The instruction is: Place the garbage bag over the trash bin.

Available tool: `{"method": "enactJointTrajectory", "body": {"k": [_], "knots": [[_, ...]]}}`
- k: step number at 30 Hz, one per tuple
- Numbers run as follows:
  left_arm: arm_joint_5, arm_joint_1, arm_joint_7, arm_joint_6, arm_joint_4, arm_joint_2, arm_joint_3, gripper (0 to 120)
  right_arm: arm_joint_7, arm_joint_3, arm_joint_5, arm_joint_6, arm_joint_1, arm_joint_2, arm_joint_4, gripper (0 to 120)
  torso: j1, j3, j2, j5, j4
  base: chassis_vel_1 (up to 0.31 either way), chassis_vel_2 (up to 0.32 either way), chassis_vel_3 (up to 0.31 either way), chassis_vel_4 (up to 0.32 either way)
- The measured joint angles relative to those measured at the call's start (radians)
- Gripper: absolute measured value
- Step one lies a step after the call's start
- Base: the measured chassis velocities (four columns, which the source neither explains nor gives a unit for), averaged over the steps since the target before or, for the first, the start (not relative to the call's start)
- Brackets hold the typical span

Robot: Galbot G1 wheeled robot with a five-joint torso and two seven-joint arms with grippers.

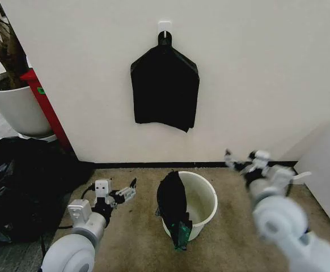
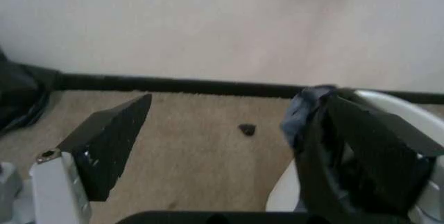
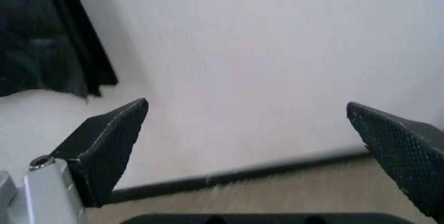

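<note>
Claws first: the left claw (image 1: 126, 192) hangs low over the carpet just left of the trash bin (image 1: 202, 195), fingers spread with nothing between them, aimed toward the wall, past the bin's left side. In the left wrist view one finger sits right against the black plastic at the rim, though whether it touches is hard to tell. The right claw (image 1: 240, 160) is raised to the right of the bin and a little farther off, also spread wide and empty, pointing at the wall.

The garbage bag (image 1: 173, 205) is draped over the bin's left rim only, bunched into a narrow fold, part inside and a tail hanging down the outer wall. The right side of the rim is bare, so the bag looks hooked on but not yet stretched over the mouth.

Farther off, a flat black bundle (image 1: 165, 88) hangs on a white hook (image 1: 164, 26), and a heap of black bags (image 1: 23, 187) lies left.
</note>
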Motion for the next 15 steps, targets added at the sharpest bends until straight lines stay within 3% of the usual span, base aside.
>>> {"method": "enactJointTrajectory", "body": {"k": [2, 4, 7, 10, 12, 15], "knots": [[0.012, -0.009, -0.003, 0.022, 0.011, -0.010, 0.004, 100, -0.123, 0.057, -0.053, -0.003, -0.005, -0.030, -0.040, 100, 0.000, 0.000, 0.000, 0.0000, 0.0004, 0.000, 0.000, 0.000, 0.000], [0.012, -0.014, -0.004, 0.028, 0.015, -0.011, 0.006, 100, -0.147, 0.070, -0.064, -0.003, -0.010, -0.035, -0.045, 100, 0.000, 0.000, 0.000, 0.0000, 0.0005, 0.000, 0.000, 0.000, 0.000], [-0.005, -0.089, -0.011, 0.080, 0.050, -0.013, 0.025, 100, -0.371, 0.181, -0.157, -0.008, -0.091, -0.048, -0.061, 100, 0.000, 0.000, 0.000, -0.0001, -0.0005, 0.000, 0.000, 0.000, 0.000], [-0.080, -0.180, -0.021, 0.116, 0.096, -0.015, 0.048, 100, -0.523, 0.230, -0.244, -0.011, -0.174, 0.008, -0.022, 100, 0.000, 0.000, 0.000, -0.0001, -0.0010, 0.000, 0.000, 0.000, 0.000], [-0.090, -0.197, -0.022, 0.118, 0.108, -0.015, 0.058, 100, -0.534, 0.223, -0.265, -0.002, -0.189, 0.026, -0.010, 100, 0.000, 0.000, 0.000, -0.0001, -0.0005, 0.000, 0.000, 0.000, 0.000], [-0.134, -0.298, -0.043, 0.128, 0.185, -0.003, 0.152, 100, -0.536, 0.184, -0.327, 0.023, -0.249, 0.087, 0.051, 100, 0.000, 0.000, 0.000, -0.0006, -0.0002, 0.000, 0.000, 0.000, 0.000]]}}
